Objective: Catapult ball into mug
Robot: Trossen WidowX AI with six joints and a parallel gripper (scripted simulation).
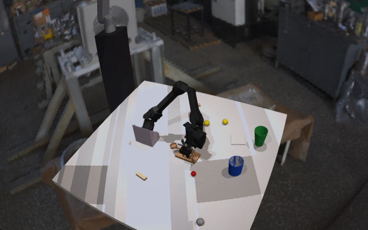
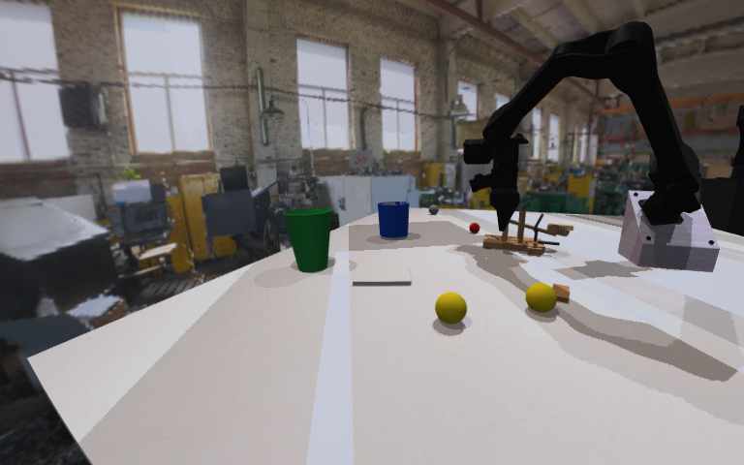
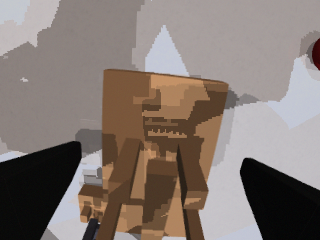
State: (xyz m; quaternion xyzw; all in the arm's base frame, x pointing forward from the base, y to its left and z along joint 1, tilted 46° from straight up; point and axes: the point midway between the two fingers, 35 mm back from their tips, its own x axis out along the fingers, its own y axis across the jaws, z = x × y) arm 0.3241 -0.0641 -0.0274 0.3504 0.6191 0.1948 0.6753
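Note:
The wooden catapult [image 1: 194,158] [image 2: 521,244] [image 3: 165,100] stands on the table, its front end toward the blue mug's side. Its throwing cup [image 1: 173,145] [image 2: 559,227] is at the rear; no ball shows in it. My gripper [image 1: 186,155] [image 2: 502,229] [image 3: 163,159] is open, low over the catapult's front half, one finger on each side of the base with gaps. The blue mug [image 1: 235,167] [image 2: 393,220] stands upright. A red ball [image 1: 193,173] [image 2: 474,227] [image 3: 317,54] lies near the catapult's front. Two yellow balls [image 1: 224,121] [image 2: 450,308] and a grey ball [image 1: 200,221] [image 2: 433,209] lie apart.
A green cup [image 1: 260,136] [image 2: 308,241] stands beyond a flat white tile [image 1: 237,139] [image 2: 382,275]. A small wooden block [image 1: 199,105] [image 2: 560,292] lies near one yellow ball. A tan block [image 1: 141,176] lies left of the red ball in the top view.

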